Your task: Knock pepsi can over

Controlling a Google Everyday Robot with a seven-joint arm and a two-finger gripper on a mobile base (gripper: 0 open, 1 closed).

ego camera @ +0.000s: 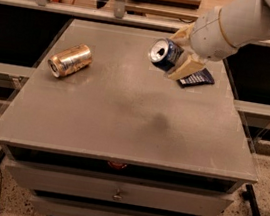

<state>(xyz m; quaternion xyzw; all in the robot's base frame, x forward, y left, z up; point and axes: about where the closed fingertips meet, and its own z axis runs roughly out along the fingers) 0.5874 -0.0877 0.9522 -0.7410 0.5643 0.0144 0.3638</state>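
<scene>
My pincer (174, 56) hangs over the far right part of the grey surface (122, 123), its two tan fingers (186, 67) clamped on the pepsi can (163, 53). The can is tipped sideways, silver top facing left; it is held clear of the surface. A small dark wrapper (197, 79) lies just beside it. A gold can (70, 60) lies on its side, well apart at the left.

The white arm (241, 24) reaches in from the far right, wrist angled down and left. Its gripper (176, 55) sits far, right of centre, tan fingers (187, 67) seemingly clamped around the tilted pepsi can (162, 52).
</scene>
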